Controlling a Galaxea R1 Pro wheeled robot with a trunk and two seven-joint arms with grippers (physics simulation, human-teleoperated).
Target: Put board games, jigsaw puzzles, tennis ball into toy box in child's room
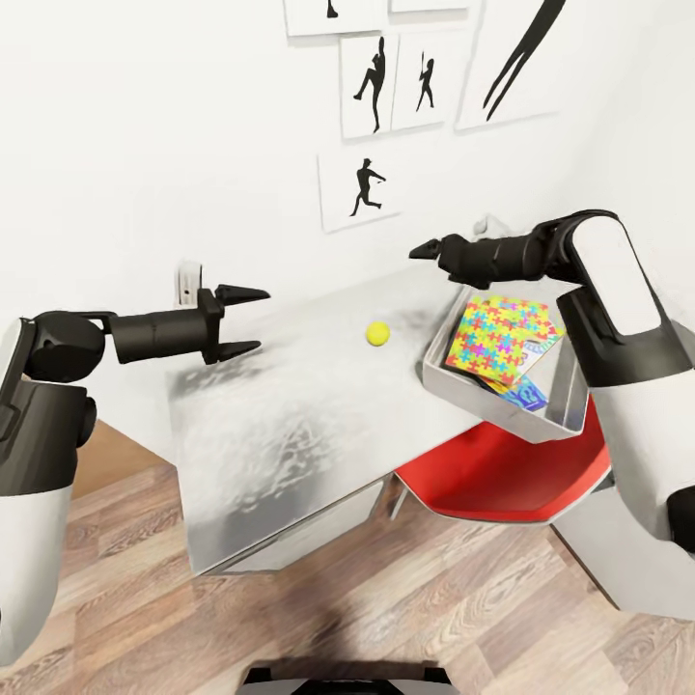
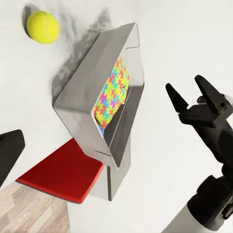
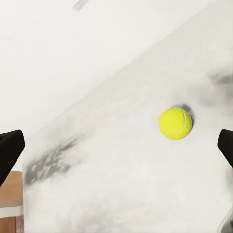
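The tennis ball (image 1: 377,333) (image 2: 42,26) (image 3: 175,123) lies on the pale table (image 1: 290,425), between my two grippers. At the table's right end stands the grey toy box (image 1: 439,340) (image 2: 80,104), holding a many-coloured jigsaw puzzle (image 1: 497,338) (image 2: 112,92) with a blue board game (image 1: 529,394) peeking out beneath it. My left gripper (image 1: 259,319) hovers open over the table's left part, pointing toward the ball. The right gripper (image 1: 417,252) (image 2: 191,94) (image 3: 116,148) hangs open above the box's far corner, behind and right of the ball. Both hold nothing.
A red chair (image 1: 502,473) (image 2: 63,172) sits tucked under the table's right end, below the box. Framed silhouette pictures (image 1: 362,188) hang on the white wall behind. A wrist camera (image 1: 188,280) is near the left gripper. Wood-plank floor (image 1: 386,608) lies in front.
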